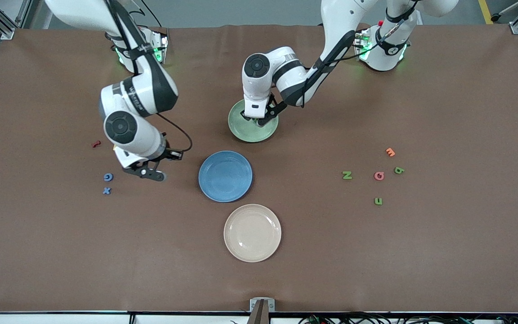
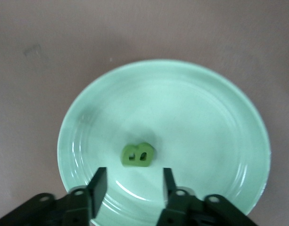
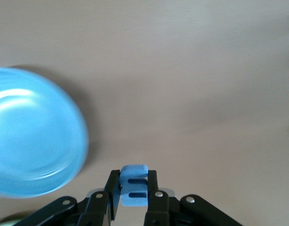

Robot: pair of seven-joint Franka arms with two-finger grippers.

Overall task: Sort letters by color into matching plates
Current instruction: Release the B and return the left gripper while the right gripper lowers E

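Green letter (image 2: pixel 138 155) lies released inside my green plate (image 1: pixel 236 128), clear of its rim; my left pincer (image 2: pixel 134 186) hangs open above it; my right pincer (image 3: pixel 133 188) grips a blue letter (image 3: pixel 134 186) over bare desk (image 1: pixel 331 252) beside the blue plate (image 1: pixel 225 176).

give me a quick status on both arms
Left pincer open over green plate, green letter lying in it. Right pincer shut on blue letter, over table beside blue plate. Nothing in the way.
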